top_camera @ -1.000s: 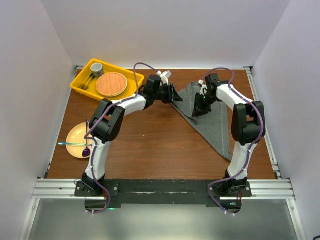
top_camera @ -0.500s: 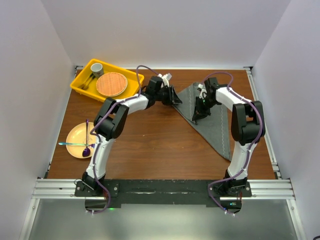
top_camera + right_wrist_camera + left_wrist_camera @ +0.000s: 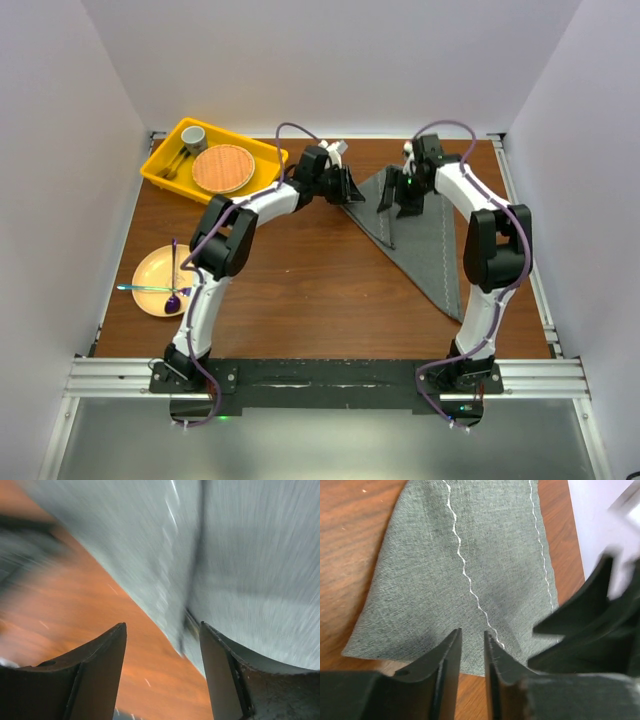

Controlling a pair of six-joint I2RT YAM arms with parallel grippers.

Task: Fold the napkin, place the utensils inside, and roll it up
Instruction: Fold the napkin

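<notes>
Grey-green napkin [image 3: 425, 240], triangular, on bench [image 3: 300, 275], left claw [image 3: 471, 645] nearly closed over its far-left edge, right claw [image 3: 162, 626] spread above it

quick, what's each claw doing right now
left claw: nearly closed over the napkin edge, cannot tell if it pinches the cloth
right claw: open, holding nothing, above the napkin

Left claw [image 3: 472, 642] reaches far forward, nearly closed — right claw [image 3: 162, 630], close beside it, gapes wide
</notes>
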